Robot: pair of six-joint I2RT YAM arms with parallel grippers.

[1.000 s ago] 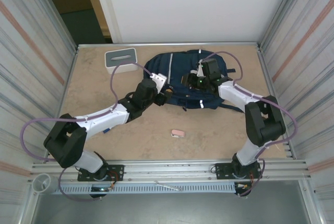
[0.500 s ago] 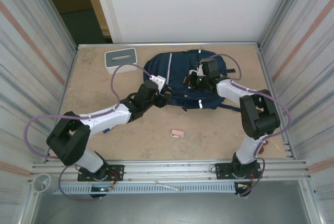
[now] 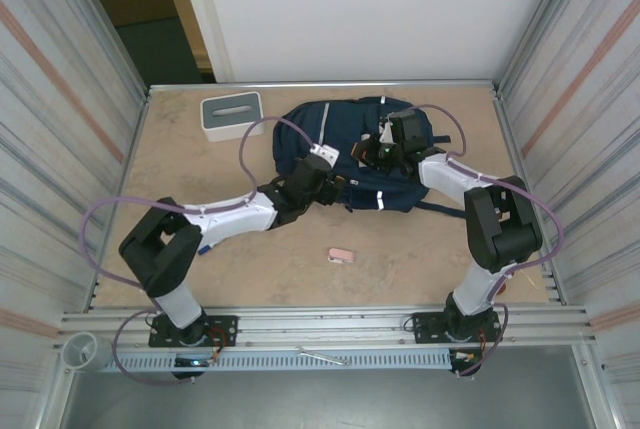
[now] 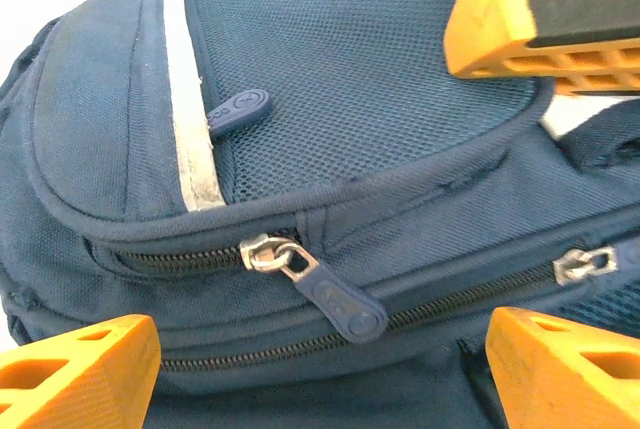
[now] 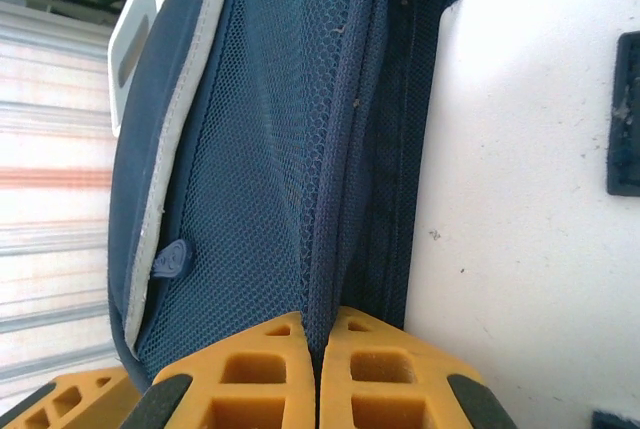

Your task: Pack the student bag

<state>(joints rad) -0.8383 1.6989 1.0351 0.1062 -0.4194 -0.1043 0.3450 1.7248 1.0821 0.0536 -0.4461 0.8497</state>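
Top view: one student bag [image 3: 300,139] lies flat on the table [image 3: 200,219]. One grey-white box [image 3: 231,114] sits left of it and one pink eraser [image 3: 341,256] lies nearer than it.

Left wrist: the left gripper [image 4: 320,364] gapes wide over the bag's two zip sliders [image 4: 272,253], likely to pull one.

Right wrist: the right gripper [image 5: 318,374] is pinched tight on the bag's seam, probably steadying it.

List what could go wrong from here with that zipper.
1. The left gripper stands open before the zipper pull, with a second zipper close below; closing could catch fabric or the wrong track.
2. The right gripper pinches only a thin ridge of the student bag; it may slip under a tug, letting the bag slide.
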